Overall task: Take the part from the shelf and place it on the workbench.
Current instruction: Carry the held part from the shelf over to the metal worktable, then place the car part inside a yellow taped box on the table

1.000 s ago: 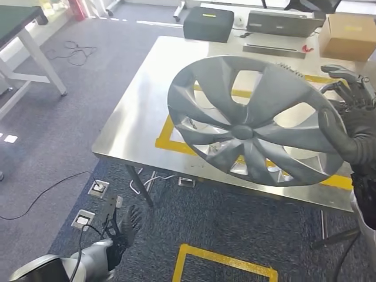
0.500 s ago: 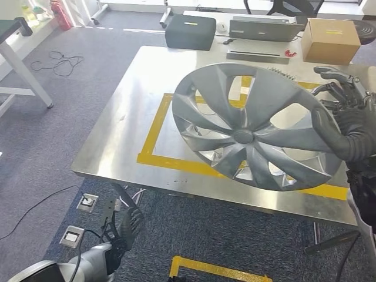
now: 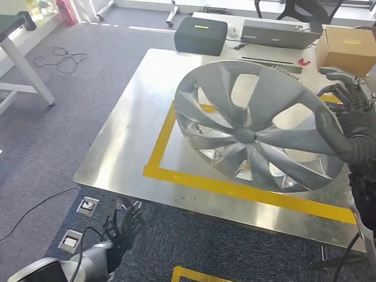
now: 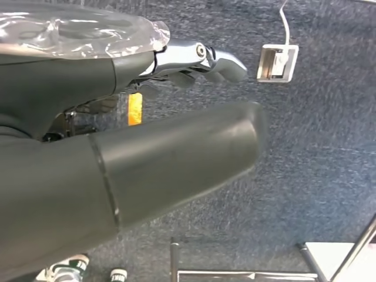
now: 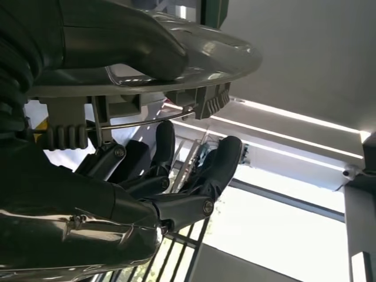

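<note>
A large silver hubcap [image 3: 252,126] with curved spokes hangs tilted above the steel workbench [image 3: 128,135], over its yellow-taped rectangle [image 3: 230,189]. My right hand [image 3: 350,126] grips the hubcap's right rim, thumb across the front face and fingers behind. In the right wrist view the thumb lies on the rim's edge [image 5: 204,56] while the fingers [image 5: 217,167] curl behind its clips. My left hand [image 3: 124,232] hangs low by the floor at the lower left, holding nothing, fingers apart; the left wrist view shows its thumb [image 4: 177,158] over carpet.
At the bench's far end stand a black case [image 3: 203,34], a laptop [image 3: 279,32] and a cardboard box [image 3: 348,50]. Floor sockets [image 3: 86,205] and cables lie on the carpet under the near left corner. A green-topped table [image 3: 17,47] stands at the far left.
The camera has come closer to the bench, which now sits lower and larger in the picture. The hubcap stays in my right hand, now further over the taped rectangle.
</note>
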`<action>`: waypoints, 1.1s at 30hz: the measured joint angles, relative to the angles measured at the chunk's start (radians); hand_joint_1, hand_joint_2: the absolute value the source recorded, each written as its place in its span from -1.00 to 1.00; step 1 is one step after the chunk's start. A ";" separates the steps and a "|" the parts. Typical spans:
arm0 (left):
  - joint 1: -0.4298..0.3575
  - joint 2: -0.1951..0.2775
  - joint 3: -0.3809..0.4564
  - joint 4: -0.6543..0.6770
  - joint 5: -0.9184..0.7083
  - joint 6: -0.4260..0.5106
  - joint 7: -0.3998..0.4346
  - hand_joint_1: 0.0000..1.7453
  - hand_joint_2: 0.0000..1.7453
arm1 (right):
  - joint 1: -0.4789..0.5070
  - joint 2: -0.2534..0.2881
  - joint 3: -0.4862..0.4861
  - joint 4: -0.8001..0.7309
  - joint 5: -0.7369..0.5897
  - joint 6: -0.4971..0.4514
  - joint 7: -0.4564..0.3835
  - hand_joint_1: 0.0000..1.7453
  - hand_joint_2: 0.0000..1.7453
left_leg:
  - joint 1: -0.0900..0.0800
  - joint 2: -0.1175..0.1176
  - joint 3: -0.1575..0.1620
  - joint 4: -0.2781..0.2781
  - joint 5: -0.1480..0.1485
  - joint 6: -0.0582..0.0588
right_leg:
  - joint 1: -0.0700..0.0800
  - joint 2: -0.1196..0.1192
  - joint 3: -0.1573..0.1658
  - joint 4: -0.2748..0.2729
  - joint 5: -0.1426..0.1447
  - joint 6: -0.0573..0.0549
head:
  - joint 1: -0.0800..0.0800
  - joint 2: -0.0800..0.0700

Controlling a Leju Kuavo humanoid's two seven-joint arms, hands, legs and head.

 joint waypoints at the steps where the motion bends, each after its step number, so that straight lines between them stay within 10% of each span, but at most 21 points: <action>1: 0.000 0.000 0.000 0.000 0.000 0.000 0.000 -1.00 -1.00 | -0.001 0.000 0.000 0.000 0.000 -0.001 0.000 1.00 1.00 | -0.002 0.000 -0.003 0.003 -0.003 -0.001 | 0.001 0.001 0.008 -0.017 0.002 -0.003 | 0.000 0.000; 10: 0.003 0.001 0.000 0.000 -0.003 0.007 -0.004 -1.00 -1.00 | -0.018 -0.001 0.001 0.011 0.117 -0.099 0.073 1.00 1.00 | 0.001 0.001 -0.002 0.003 -0.003 -0.005 | 0.009 0.004 0.011 -0.020 0.001 -0.010 | -0.004 0.000; 33: -0.014 -0.044 -0.038 0.000 -0.052 0.033 0.012 -1.00 -1.00 | -0.307 0.047 0.084 0.481 1.126 -0.633 0.250 1.00 1.00 | 0.002 -0.004 -0.004 0.003 -0.005 -0.010 | 0.006 -0.001 0.011 -0.020 -0.002 -0.014 | -0.004 0.000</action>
